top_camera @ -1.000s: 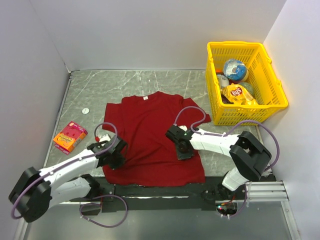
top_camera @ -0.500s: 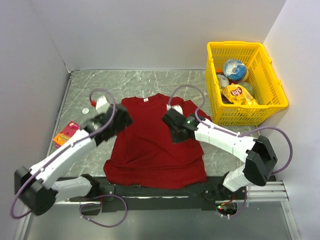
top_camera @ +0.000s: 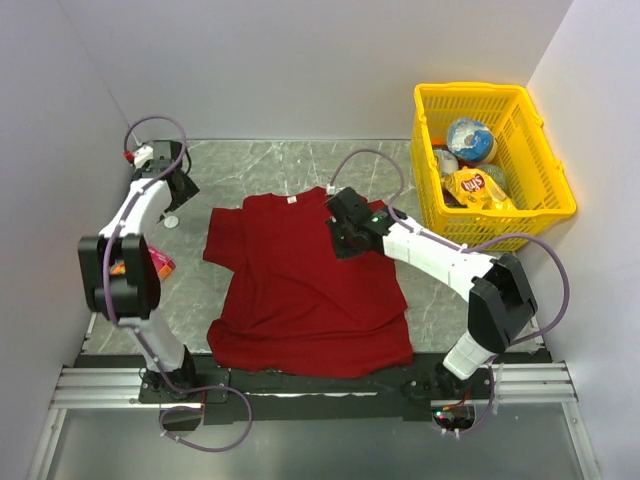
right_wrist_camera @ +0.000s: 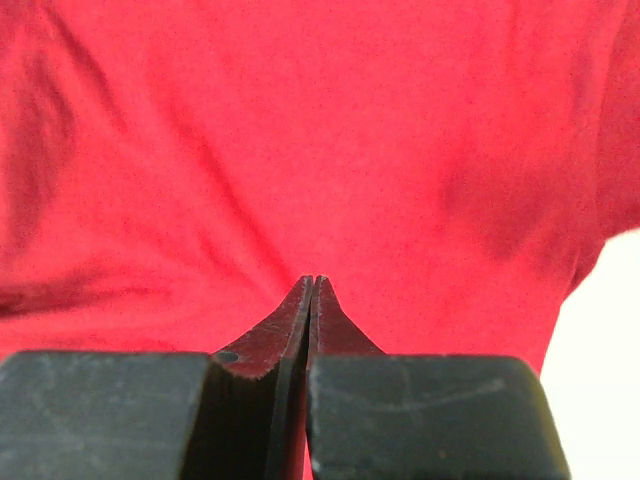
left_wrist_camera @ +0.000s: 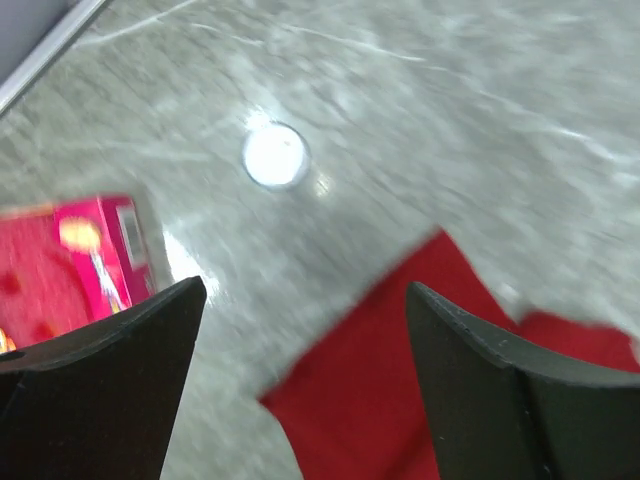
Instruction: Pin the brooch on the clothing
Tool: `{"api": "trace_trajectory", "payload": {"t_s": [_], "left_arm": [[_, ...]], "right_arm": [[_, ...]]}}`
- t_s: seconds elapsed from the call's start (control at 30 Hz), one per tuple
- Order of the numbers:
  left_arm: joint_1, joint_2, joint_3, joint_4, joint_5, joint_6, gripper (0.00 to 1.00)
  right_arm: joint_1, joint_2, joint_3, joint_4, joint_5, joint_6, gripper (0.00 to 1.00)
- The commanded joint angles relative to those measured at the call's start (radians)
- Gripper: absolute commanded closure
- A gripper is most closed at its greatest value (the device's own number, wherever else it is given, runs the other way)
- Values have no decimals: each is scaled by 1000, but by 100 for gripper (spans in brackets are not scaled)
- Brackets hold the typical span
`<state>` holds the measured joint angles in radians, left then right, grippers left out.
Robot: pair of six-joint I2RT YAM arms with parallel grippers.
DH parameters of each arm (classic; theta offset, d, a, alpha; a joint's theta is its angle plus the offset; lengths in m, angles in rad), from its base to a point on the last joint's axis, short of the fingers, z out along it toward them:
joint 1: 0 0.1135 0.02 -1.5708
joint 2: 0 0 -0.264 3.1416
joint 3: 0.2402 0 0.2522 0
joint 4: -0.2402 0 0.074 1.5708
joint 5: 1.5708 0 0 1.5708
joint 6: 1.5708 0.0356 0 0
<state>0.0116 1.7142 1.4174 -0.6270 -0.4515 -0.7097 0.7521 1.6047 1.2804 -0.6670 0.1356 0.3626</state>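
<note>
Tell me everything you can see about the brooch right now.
The brooch is a small round whitish disc that looks bright and slightly glossy. The left wrist view is blurred, so no pin, surface detail or material can be made out. It lies flat on the grey marbled table, not yet pinned. It sits apart from the red T-shirt sleeve and from the pink packet, and nothing touches it. The open left claw hangs above it without contact.
</note>
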Motion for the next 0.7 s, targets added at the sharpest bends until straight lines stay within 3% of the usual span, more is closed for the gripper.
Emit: {"api": "trace_trajectory", "payload": {"t_s": [0.0, 0.33, 0.67], "left_arm": [[86, 110, 58, 38, 80, 90, 17], [145, 373, 198, 56, 115, 108, 21], [148, 452, 230, 49, 143, 119, 34]], "right_arm": [[-68, -5, -26, 84, -128, -36, 100], [-115, 34, -12, 78, -185, -76, 100], [-145, 37, -26, 75, -185, -88, 100]]}}
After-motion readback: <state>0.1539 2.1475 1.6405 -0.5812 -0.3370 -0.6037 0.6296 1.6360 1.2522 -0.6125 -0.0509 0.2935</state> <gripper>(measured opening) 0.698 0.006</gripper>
